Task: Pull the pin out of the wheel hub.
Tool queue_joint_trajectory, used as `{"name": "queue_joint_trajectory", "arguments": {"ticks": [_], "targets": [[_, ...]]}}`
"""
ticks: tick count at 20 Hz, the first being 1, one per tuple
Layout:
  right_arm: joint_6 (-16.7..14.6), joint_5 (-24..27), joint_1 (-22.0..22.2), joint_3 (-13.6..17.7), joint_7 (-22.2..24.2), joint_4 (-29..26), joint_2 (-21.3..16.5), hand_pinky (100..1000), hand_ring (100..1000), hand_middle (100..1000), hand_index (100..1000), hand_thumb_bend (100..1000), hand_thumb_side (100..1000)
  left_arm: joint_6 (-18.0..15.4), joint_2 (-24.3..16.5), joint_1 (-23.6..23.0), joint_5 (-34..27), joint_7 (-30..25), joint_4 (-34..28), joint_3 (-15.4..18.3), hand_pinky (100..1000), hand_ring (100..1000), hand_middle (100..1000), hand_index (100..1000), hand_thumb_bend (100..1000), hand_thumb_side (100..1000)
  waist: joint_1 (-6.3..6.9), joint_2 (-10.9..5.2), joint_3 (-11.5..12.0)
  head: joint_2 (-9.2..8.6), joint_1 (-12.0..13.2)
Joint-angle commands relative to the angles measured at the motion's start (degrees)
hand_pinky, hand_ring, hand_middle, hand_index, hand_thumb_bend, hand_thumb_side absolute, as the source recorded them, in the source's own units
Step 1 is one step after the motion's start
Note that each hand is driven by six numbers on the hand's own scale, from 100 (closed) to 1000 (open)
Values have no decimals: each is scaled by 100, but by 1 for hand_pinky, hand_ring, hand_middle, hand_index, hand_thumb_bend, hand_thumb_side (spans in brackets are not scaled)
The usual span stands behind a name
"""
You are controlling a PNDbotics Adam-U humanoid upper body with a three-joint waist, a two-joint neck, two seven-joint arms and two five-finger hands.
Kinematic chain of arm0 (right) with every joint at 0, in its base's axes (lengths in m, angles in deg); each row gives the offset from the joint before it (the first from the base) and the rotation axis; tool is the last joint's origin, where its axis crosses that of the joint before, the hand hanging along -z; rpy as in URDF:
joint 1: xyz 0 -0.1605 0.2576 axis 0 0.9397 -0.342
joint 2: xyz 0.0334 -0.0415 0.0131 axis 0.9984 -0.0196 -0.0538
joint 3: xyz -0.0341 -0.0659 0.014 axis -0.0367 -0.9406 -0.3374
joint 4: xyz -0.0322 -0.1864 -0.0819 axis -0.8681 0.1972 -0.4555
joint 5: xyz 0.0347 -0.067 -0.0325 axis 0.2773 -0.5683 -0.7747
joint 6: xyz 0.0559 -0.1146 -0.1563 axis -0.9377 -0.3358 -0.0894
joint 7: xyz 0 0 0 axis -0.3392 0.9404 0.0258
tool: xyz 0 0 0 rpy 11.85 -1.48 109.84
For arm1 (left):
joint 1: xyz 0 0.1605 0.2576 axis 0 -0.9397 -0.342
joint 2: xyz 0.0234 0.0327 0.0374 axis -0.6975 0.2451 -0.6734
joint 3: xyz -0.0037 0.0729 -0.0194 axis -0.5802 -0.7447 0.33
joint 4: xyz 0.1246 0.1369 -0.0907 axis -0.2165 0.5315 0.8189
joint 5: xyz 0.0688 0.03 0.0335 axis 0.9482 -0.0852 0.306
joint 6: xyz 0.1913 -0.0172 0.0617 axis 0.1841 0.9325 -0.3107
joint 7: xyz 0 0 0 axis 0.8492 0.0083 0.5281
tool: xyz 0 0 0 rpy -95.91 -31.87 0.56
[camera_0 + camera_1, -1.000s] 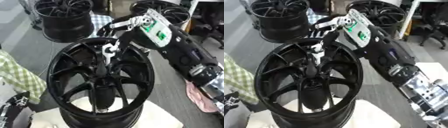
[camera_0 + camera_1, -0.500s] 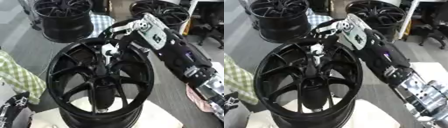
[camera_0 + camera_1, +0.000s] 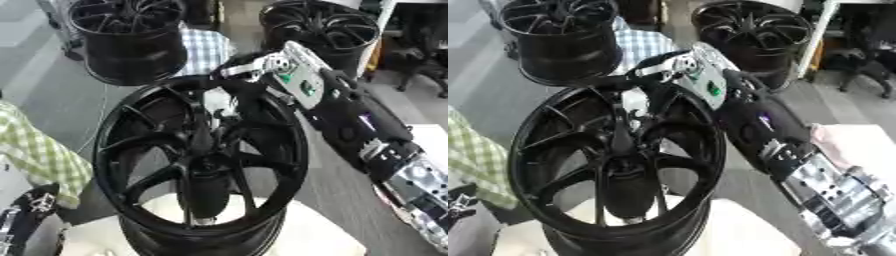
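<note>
Black multi-spoke wheel hub (image 3: 201, 160): stands tilted, open face toward the camera, on a pale rounded support (image 3: 289, 235) at bottom centre. No brand or lettering can be read on it.

Pin (image 3: 633, 107): a pale, whitish piece at the upper centre of the wheel, among the spokes just above the hub's middle. Whether it is seated or free cannot be told.

Right hand (image 3: 636, 87): enters from the right on a black forearm (image 3: 350, 120) with silver joints lower down. Its fingers reach down over the upper rim onto the pin; whether they are curled round it cannot be told. A white plate with green marks (image 3: 293, 75) sits on the wrist; the marks are not legible.

Left hand (image 3: 22, 220): a dark shape at the lower left corner; finger position cannot be told.

Surroundings: two more black wheels, one at upper left (image 3: 131, 35), one at upper right (image 3: 324, 30), both just behind the worked wheel. Checked blue-white cloth (image 3: 206, 50) lies between them; green-checked cloth (image 3: 35, 150) is at the left edge. Grey floor (image 3: 52, 85) lies open to the left of the wheel.
</note>
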Motion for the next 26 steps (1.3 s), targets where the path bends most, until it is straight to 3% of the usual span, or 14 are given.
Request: {"name": "queue_joint_trajectory", "arguments": {"ticks": [1, 5, 18, 23, 26], "targets": [[-19, -69, -100, 85, -107, 7, -11, 869, 884, 826, 933, 260, 393, -7, -105, 89, 30, -22, -108, -11, 753, 763, 721, 808, 402, 609, 39, -46, 6, -9, -16], [-40, -114, -93, 122, -255, 62, 29, 858, 859, 787, 911, 226, 358, -6, -100, 98, 31, -29, -114, -14, 753, 763, 721, 808, 403, 609, 40, -42, 16, -9, -17], [-67, -292, -69, 243, -442, 244, 60, 850, 843, 781, 894, 137, 263, 3, -83, 126, 41, -52, -137, -26, 752, 764, 722, 808, 403, 609, 36, -23, 57, -9, -4], [-51, -322, -74, 297, -538, 268, 59, 839, 814, 713, 833, 100, 242, 4, -78, 130, 43, -58, -138, -28, 752, 764, 722, 808, 404, 609, 36, -23, 64, -9, -8], [-36, -301, -81, 321, -641, 251, 55, 824, 777, 607, 751, 100, 236, 5, -76, 130, 44, -64, -138, -28, 752, 765, 722, 808, 404, 610, 36, -24, 66, -9, -3]]}}
